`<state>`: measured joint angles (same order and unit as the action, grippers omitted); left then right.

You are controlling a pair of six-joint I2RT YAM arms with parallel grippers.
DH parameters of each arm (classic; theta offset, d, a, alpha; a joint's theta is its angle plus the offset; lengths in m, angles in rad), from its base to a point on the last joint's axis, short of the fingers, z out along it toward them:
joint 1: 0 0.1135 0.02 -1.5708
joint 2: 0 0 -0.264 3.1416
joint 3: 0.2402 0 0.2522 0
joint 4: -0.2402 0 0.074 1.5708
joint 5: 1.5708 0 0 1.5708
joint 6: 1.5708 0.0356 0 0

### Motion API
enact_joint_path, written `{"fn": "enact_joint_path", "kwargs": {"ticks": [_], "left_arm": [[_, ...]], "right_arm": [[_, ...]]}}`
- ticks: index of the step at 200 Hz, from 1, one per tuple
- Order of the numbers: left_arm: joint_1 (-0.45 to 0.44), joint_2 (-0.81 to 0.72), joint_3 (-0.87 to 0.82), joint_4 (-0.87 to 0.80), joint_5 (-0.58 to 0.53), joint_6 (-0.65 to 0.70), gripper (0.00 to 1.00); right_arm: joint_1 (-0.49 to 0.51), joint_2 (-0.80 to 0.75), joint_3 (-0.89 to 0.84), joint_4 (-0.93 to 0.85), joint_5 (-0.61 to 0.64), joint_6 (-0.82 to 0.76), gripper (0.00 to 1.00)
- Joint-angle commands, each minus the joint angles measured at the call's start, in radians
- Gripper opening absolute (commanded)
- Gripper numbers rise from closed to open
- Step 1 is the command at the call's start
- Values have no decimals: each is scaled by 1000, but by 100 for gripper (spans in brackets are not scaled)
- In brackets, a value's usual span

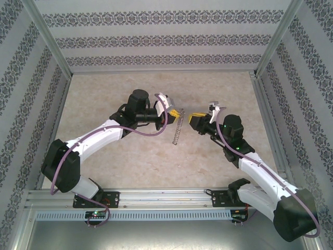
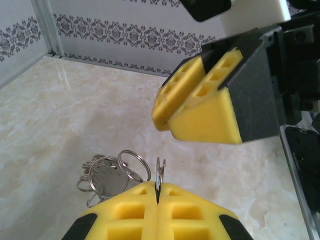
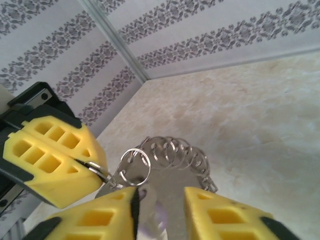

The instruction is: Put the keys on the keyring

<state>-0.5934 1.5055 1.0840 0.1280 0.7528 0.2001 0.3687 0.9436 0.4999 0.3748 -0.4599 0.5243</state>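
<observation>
Left tool is clamping the keyring above the worktop while right tool, parted near the lilac key (grip indeterminable), is needing slow edge-on alignment with the ring's split.

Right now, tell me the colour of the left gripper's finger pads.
Bright yellow pads on the left gripper; clearest in the left wrist view.

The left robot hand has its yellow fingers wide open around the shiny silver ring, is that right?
Not quite. The left gripper is not wide open. Its yellow foam fingers are shut tight on the thin silvery metal keyring, pinching its edge between them. The left wrist view shows this.
</observation>
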Motion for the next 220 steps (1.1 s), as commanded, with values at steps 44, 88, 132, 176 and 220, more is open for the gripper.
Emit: {"fn": "enact_joint_path", "kwargs": {"ticks": [44,88,132,176,220], "left_arm": [[61,37,-34,272,184,-200,0],[101,65,-62,423,274,-327,0],[132,78,-58,465,318,-372,0],[168,89,-78,585,342,-478,0],[180,84,-82,574,348,-477,0]], "right_arm": [[-1,48,23,151,-138,79,40],[-19,49,45,180,-149,99,46],[-43,143,87,287,-219,151,49],[-43,252,110,470,-300,238,42],[-19,302,116,545,-300,268,43]]}}
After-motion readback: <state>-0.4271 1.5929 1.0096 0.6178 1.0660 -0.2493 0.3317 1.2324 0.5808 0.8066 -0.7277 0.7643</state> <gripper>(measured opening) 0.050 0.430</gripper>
